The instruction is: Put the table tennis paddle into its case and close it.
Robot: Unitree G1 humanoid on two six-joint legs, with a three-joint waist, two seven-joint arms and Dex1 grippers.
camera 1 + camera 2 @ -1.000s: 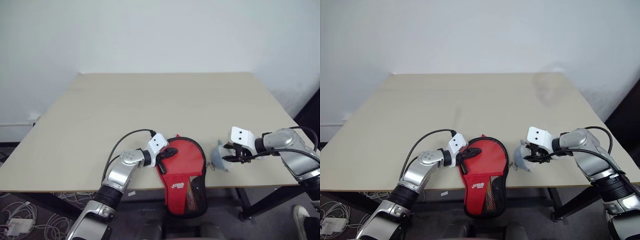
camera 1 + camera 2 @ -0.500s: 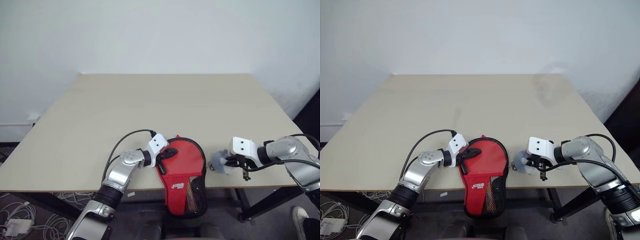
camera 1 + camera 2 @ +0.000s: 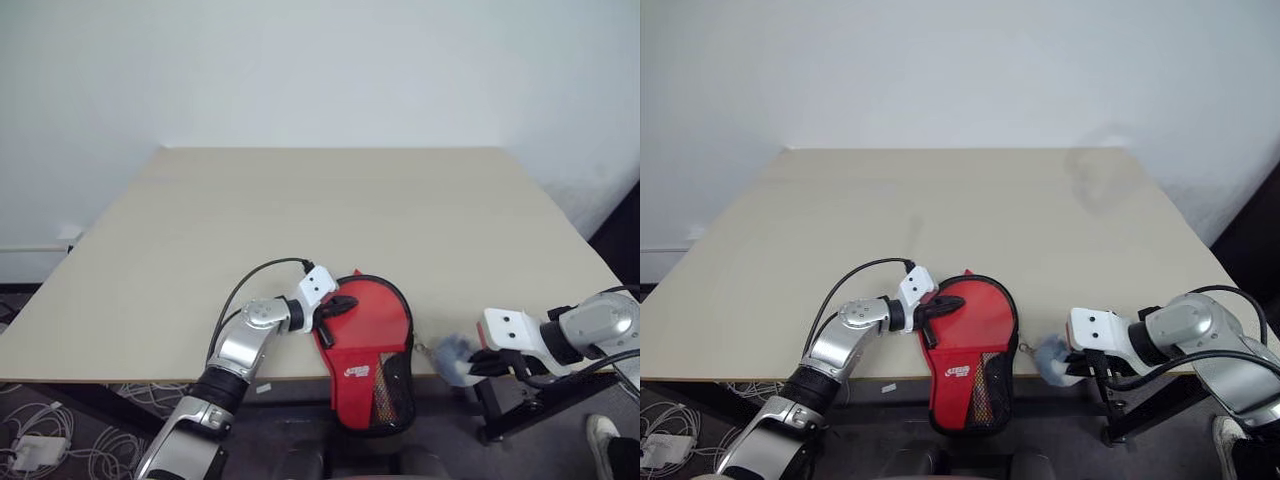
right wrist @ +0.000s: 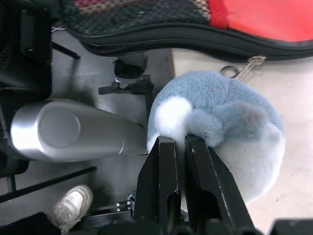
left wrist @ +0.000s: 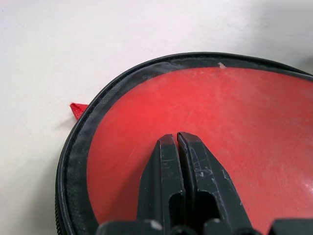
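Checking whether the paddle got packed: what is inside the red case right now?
The case lies zipped at the table's near edge, its handle end overhanging. Its fabric hides the inside, so no paddle can be seen. The left hand, shut, rests on top.

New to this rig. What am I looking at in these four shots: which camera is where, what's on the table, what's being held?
It's a humanoid robot with two arms, each ending in a black two-finger gripper. The two wide shots come from a stereo camera on its head, looking down at a beige table. The two close shots come from cameras on its wrists. A red paddle case lies at the near table edge, its mesh end hanging over. The left gripper is shut and rests on the case's red face. The right gripper is shut on a blue-grey plush keychain toy, whose metal clip lies beside the case's edging.
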